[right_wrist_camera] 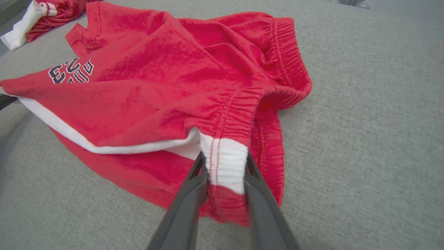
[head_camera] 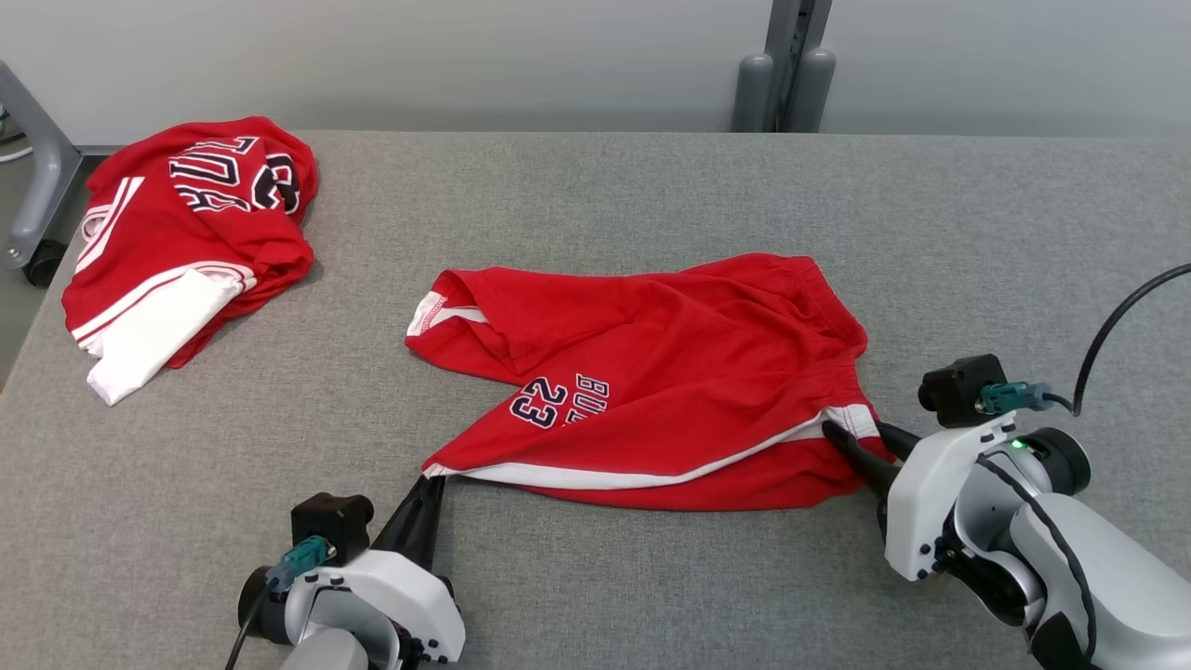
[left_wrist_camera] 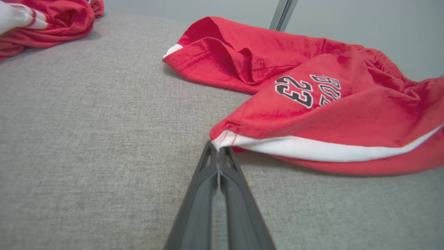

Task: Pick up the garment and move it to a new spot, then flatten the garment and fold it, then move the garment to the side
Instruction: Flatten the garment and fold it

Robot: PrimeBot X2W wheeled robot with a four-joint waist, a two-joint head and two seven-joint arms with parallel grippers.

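Observation:
The garment is a pair of red shorts with a white side stripe and "23" printed in dark letters, lying rumpled at the middle of the grey table. My left gripper is shut on the hem corner at the garment's near left, where the white stripe ends. My right gripper is at the near right, its two fingers pressed against either side of the white patch of the elastic waistband. Between the two grips the garment sags onto the table.
A second red and white jersey lies crumpled at the table's far left corner. A grey wheeled frame stands beyond the left edge, and two grey posts rise behind the far edge. The right side of the table is bare cloth.

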